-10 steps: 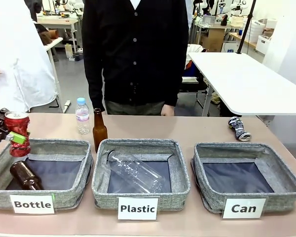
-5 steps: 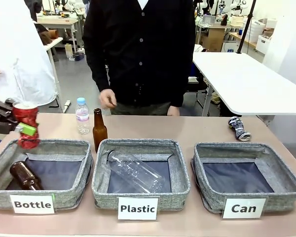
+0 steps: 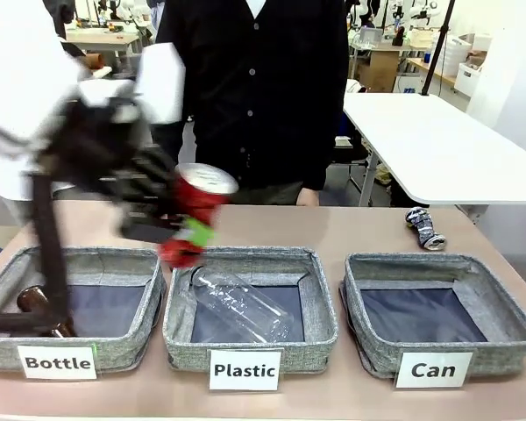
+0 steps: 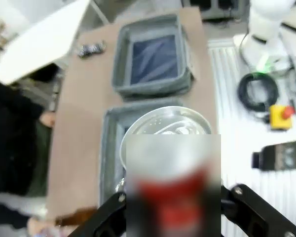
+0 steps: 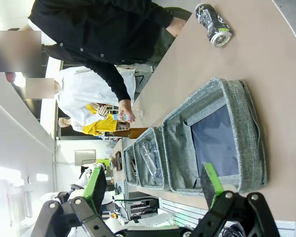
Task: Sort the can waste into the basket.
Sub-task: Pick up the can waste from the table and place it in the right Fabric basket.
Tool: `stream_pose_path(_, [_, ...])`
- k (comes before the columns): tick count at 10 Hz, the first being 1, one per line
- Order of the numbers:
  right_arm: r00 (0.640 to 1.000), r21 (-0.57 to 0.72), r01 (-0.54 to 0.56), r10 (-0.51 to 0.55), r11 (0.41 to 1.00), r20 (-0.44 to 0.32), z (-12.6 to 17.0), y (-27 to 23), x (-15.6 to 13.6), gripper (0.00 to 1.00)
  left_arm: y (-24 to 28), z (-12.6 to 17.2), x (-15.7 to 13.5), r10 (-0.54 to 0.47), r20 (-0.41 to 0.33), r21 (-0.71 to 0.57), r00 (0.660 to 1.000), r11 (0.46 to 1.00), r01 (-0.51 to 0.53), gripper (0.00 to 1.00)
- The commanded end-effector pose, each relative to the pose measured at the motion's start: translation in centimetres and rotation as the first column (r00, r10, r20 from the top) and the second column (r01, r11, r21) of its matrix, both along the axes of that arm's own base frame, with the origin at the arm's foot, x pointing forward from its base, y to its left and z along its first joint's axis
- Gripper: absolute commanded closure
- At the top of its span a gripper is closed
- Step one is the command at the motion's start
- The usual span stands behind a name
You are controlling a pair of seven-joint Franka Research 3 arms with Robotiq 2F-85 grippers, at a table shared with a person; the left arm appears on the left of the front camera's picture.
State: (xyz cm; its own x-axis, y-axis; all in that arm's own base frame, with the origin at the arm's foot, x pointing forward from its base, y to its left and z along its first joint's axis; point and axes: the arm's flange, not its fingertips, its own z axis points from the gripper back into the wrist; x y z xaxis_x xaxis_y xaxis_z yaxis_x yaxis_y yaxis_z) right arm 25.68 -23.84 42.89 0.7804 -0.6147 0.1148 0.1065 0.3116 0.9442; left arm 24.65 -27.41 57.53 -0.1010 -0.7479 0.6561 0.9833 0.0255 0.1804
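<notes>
Aloft, left hand [image 3: 189,226] clamps the red can [image 3: 202,195] near the "Plastic" basket [image 3: 318,303]; right hand [image 5: 153,182] gapes.

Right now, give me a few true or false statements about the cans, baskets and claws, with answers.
The left claw is shut on the red can. True.
The silver can lies inside the Can basket. False: it lies on the table beyond that basket.
A clear plastic bottle lies in the Plastic basket. True.
The right claw grips a can. False: it is open and holds nothing.
</notes>
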Motion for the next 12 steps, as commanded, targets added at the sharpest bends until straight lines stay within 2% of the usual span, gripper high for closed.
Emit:
stream_pose_path(1, [0.999, 0.005, 0.003, -0.004, 1.000, 0.037, -0.1, 0.0, 0.2, 0.00, -8.3, 0.2, 5.9, 0.024, 0.019, 0.176, 1.000, 0.984, -0.027, 0.72])
stream_pose_path(3, [0.999, 0.005, 0.003, -0.004, 1.000, 0.037, -0.1, 0.0, 0.2, 0.00, -19.0, -1.1, 6.9, -0.113, 0.007, 0.252, 0.994, 0.962, 0.107, 0.72])
stream_pose_path(4, [0.999, 0.005, 0.003, -0.004, 1.000, 0.037, -0.1, 0.0, 0.2, 0.00, -22.3, -2.0, 7.1, -0.132, 0.016, 0.290, 0.991, 0.949, 0.121, 0.72])
stream_pose_path(6, [0.999, 0.005, 0.003, -0.004, 1.000, 0.037, -0.1, 0.0, 0.2, 0.00, -28.3, -4.9, 8.4, -0.192, -0.055, 0.371, 0.980, 0.907, 0.199, 0.72])
stream_pose_path(7, [0.999, 0.005, 0.003, -0.004, 1.000, 0.037, -0.1, 0.0, 0.2, 0.00, -30.8, -6.0, 8.7, -0.194, -0.069, 0.404, 0.979, 0.892, 0.205, 0.72])
stream_pose_path(9, [0.999, 0.005, 0.003, -0.004, 1.000, 0.037, -0.1, 0.0, 0.2, 0.00, -35.9, -7.7, 9.4, -0.187, 0.006, 0.368, 0.982, 0.914, 0.171, 0.72])
stream_pose_path(10, [0.999, 0.005, 0.003, -0.004, 1.000, 0.037, -0.1, 0.0, 0.2, 0.00, -37.7, -8.2, 9.4, -0.187, 0.027, 0.385, 0.982, 0.908, 0.163, 0.72])
stream_pose_path(12, [0.999, 0.005, 0.003, -0.004, 1.000, 0.037, -0.1, 0.0, 0.2, 0.00, -39.7, -9.6, 9.9, -0.200, 0.018, 0.425, 0.980, 0.888, 0.173, 0.72])
